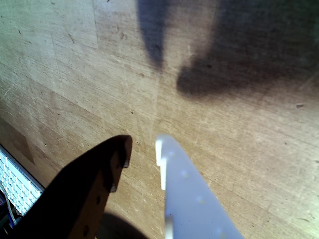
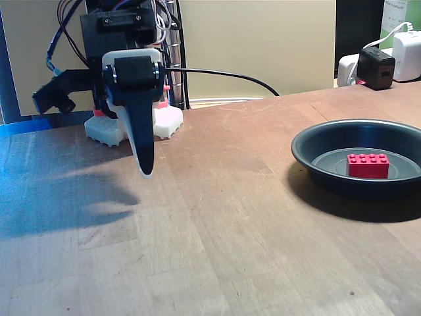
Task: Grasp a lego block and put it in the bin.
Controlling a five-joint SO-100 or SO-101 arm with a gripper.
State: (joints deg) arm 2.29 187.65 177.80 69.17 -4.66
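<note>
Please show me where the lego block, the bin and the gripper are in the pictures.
lego block (image 2: 368, 165): fixed view, on its red front face.
bin (image 2: 309, 147): fixed view, on the dark left wall under the rim.
gripper (image 1: 141, 148): wrist view, midway between the tips of its fingers.

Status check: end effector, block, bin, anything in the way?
End effector open, empty, above bare table. Block in bin. Nothing in the way.

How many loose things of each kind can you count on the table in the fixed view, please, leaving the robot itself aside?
Red lego block: 1, lying inside the pan
Dark round pan (the bin): 1
Chargers at the far right edge: 2, one black and one white
Total: 4
</note>
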